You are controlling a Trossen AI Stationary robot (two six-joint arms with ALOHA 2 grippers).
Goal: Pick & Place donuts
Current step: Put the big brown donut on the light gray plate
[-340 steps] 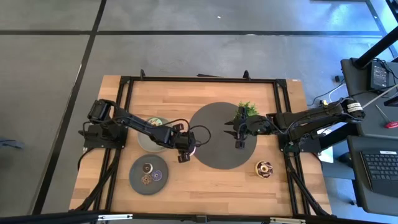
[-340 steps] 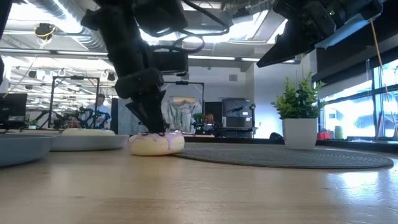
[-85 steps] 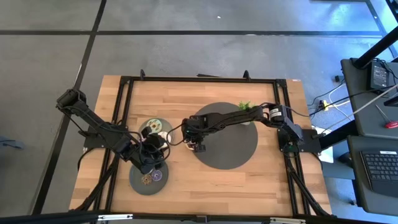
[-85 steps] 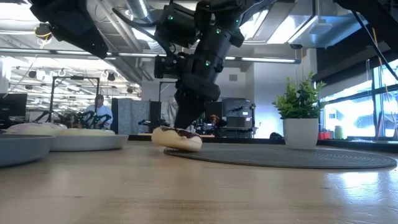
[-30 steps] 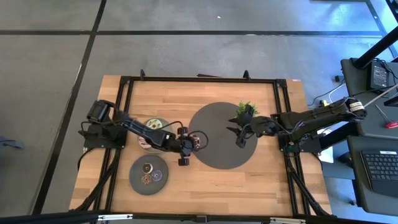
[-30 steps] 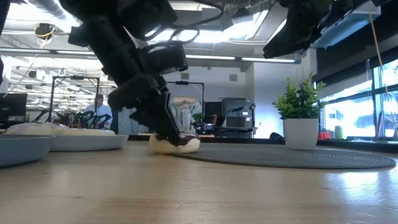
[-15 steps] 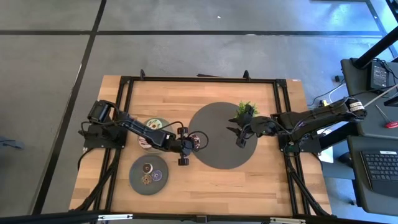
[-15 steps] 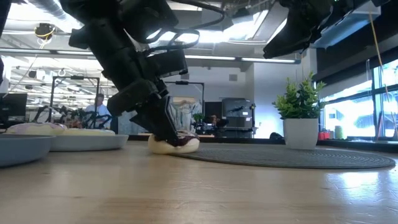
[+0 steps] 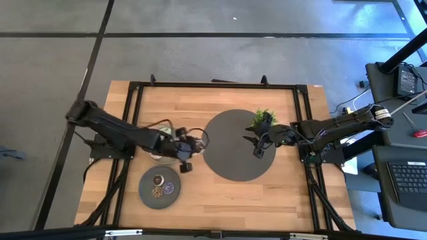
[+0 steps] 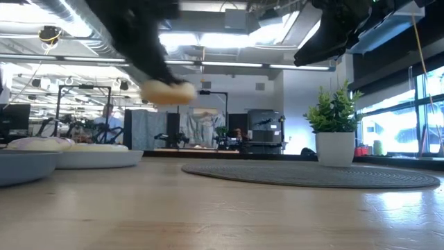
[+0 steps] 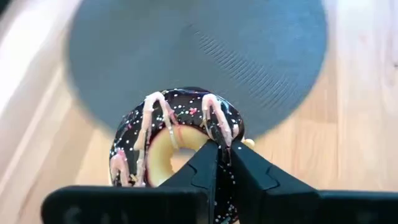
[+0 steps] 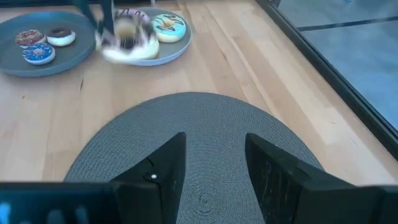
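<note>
A chocolate donut with pink drizzle and sprinkles hangs in the air, my left gripper shut on it. In the low view the donut is well above the table, left of the round grey mat. From above, my left gripper is beside a grey plate that holds a pale-green donut. A second grey plate nearer the front carries small donuts. My right gripper hovers open over the mat's right part. My left gripper holds the donut by the near side of its ring. One finger stands in the hole and the other outside the ring. The fingers slant down from the table's left. The donut is nearly level, lifted clear of table and mat.
A small potted plant stands at the mat's far right edge, close to my right gripper. Bare wood lies in front of the mat and along the table's far side.
My left gripper has risen from the mat's left edge. The chocolate donut, which lay on the table at the mat's edge, has gone up with it and now hangs clear.
</note>
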